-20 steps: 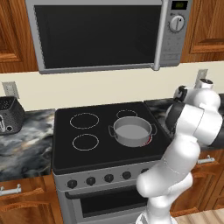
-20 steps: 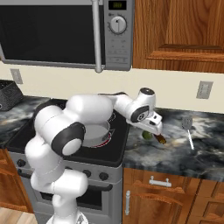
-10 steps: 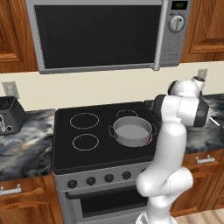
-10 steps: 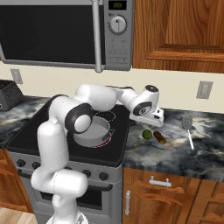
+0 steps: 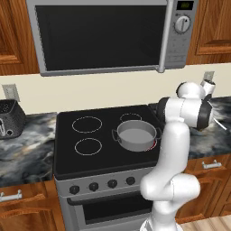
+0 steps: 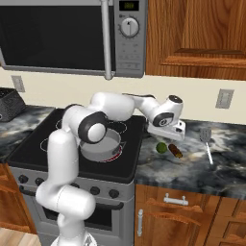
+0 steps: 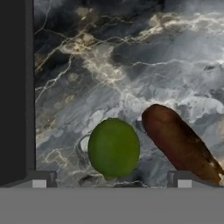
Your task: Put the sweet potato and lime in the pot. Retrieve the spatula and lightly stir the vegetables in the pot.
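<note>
The yellow-green lime [image 7: 113,148] and the brown-orange sweet potato [image 7: 179,144] lie side by side on the marble counter, the lime [image 6: 161,147] left of the sweet potato [image 6: 175,151]. My gripper [image 6: 167,138] hovers just above them, open, with nothing held. In the hand view my gripper [image 7: 111,181] has its tips far apart; the lime sits between them and the sweet potato runs toward the right fingertip [image 7: 181,179]. The silver pot [image 5: 135,134] stands on the stove's front right burner, apparently with nothing in it. The spatula [image 6: 207,141] lies on the counter further right.
The black stove top [image 6: 29,144] lies left of the counter, and its edge [image 7: 15,87] fills the left side of the hand view. A microwave [image 5: 103,36] hangs above the stove. Wooden cabinets [image 6: 197,38] hang above the counter. A toaster [image 5: 9,119] stands at far left.
My hand has lifted from counter level beside the sweet potato and pulled slightly right, and the elbow has swung round. The lime and sweet potato have not moved.
</note>
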Controlling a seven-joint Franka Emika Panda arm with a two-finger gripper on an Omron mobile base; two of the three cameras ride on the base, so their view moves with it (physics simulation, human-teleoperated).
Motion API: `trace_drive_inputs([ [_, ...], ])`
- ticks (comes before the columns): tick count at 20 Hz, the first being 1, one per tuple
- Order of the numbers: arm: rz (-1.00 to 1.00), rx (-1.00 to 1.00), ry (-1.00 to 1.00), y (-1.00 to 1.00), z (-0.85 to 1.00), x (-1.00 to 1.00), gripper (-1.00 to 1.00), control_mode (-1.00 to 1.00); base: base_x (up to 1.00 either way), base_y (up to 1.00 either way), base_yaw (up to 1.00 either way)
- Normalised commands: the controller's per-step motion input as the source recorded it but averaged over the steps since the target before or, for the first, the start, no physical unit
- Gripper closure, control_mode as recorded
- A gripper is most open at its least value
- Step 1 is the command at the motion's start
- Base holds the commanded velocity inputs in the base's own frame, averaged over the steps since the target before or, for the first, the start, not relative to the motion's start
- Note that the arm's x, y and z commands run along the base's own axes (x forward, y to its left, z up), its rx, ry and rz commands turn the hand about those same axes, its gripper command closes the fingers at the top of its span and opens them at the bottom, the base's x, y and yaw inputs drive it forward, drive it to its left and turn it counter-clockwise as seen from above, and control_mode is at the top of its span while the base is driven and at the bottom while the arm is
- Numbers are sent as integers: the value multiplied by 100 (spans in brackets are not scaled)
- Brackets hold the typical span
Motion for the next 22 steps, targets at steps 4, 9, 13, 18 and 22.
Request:
trace_drive_inputs([
  [4, 3, 0, 0, 3, -32, 0, -100, -100, 0, 0, 0],
  [9, 3, 0, 6, 16, -47, 0, -100, -100, 0, 0, 0],
  [13, 1, 0, 5, 23, -33, 0, -100, -100, 0, 0, 0],
  [18, 0, 0, 3, 12, -28, 1, -100, -100, 0, 0, 0],
  [22, 0, 0, 0, 1, -27, 0, -100, -100, 0, 0, 0],
])
